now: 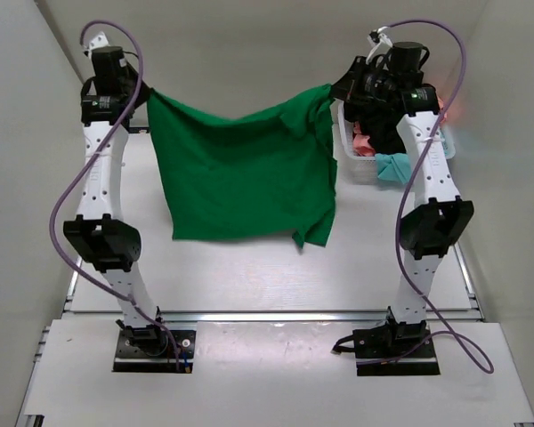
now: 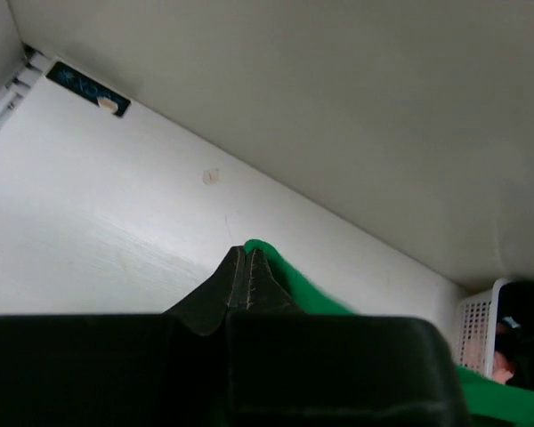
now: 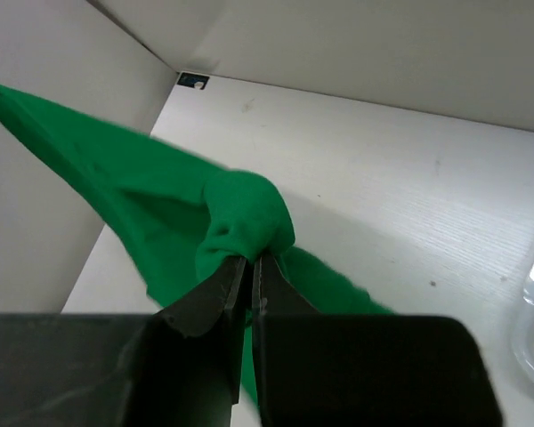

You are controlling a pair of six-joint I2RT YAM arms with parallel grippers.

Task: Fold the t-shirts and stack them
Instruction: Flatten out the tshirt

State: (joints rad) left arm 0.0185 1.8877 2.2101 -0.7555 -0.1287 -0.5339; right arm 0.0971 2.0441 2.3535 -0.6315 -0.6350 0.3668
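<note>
A bright green t-shirt (image 1: pixel 240 173) hangs spread between my two grippers above the table. My left gripper (image 1: pixel 148 92) is shut on its left top corner; in the left wrist view (image 2: pixel 245 253) green cloth (image 2: pixel 294 285) pokes out at the fingertips. My right gripper (image 1: pixel 334 89) is shut on the right top corner; in the right wrist view (image 3: pixel 251 262) a bunched fold of green shirt (image 3: pixel 240 213) sits at the tips. More shirts, pink (image 1: pixel 363 142), light teal (image 1: pixel 393 169) and black (image 1: pixel 360 114), lie in the white basket (image 1: pixel 347 160) at the right.
The white basket stands at the back right, under my right arm, and shows in the left wrist view (image 2: pixel 476 325). The white table (image 1: pixel 249 276) lies below the hanging shirt. Grey walls close in on the left, right and back.
</note>
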